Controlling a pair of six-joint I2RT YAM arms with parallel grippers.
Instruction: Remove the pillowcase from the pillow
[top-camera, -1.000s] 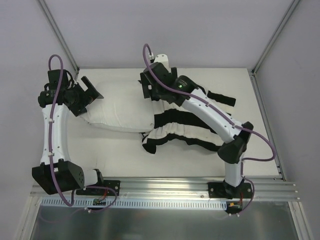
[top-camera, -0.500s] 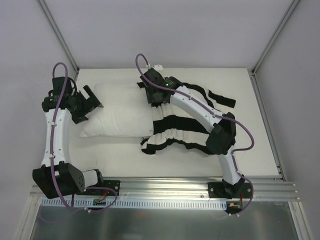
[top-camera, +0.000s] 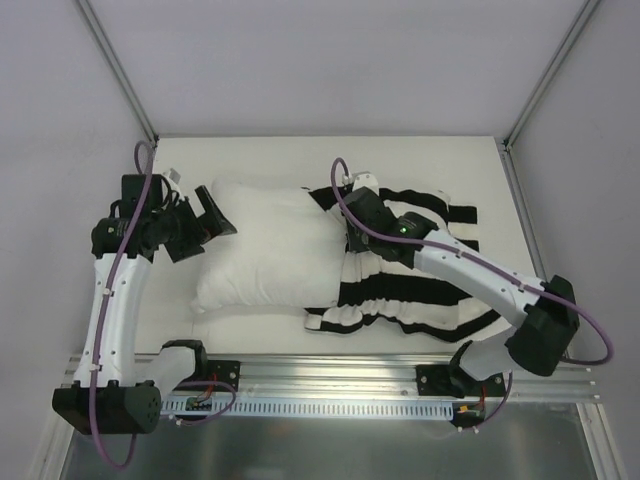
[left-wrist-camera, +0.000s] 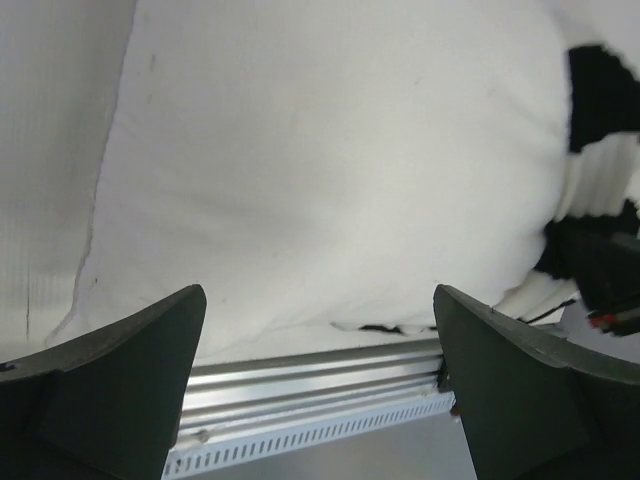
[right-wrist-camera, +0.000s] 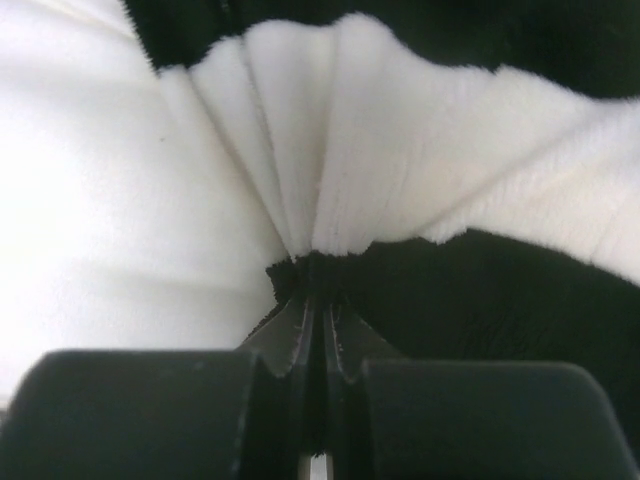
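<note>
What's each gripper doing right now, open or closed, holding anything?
Left gripper: open, holding nothing, facing the pillow.
Right gripper: closed on a fold of the pillowcase.

The white worktop (top-camera: 420, 160) carries two things. The pillow (top-camera: 260, 245) lies flat on the left half, with its long side running from left to right, and a strip of bare surface lies between it and the left edge. The pillowcase (top-camera: 420, 295) lies on the right half, gathered in folds, and its left end covers the right end of the pillow. Its near hem comes close to the near edge, where a metal rail (top-camera: 330, 375) runs.
</note>
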